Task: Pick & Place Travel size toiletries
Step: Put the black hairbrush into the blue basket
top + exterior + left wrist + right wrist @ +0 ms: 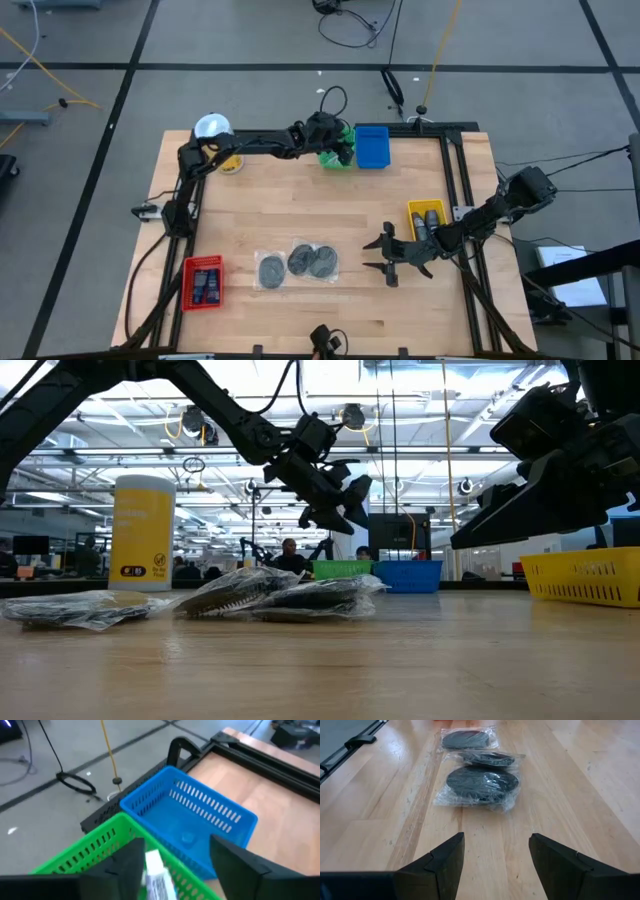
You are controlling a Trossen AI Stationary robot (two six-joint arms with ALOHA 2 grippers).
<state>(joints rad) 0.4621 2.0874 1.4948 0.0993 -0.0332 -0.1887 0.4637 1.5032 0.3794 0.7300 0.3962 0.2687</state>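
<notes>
Three round dark-grey discs in clear wrappers (298,263) lie flat in a row on the table, near its near edge; in the right wrist view they (481,781) are straight ahead of the fingers. My right gripper (378,255) (495,855) is open, low over the table just right of the discs, touching nothing. My left gripper (340,150) (175,865) is open above the green tray (95,850) at the far edge. A pale tube or sachet (155,870) lies inside that tray, close beside one finger.
A blue tray (371,147) stands right of the green one. A yellow tray (425,218) with dark bottles sits at the right edge, a red tray (203,282) with dark tubes at the near left. A tall yellow canister (141,532) stands at the far left.
</notes>
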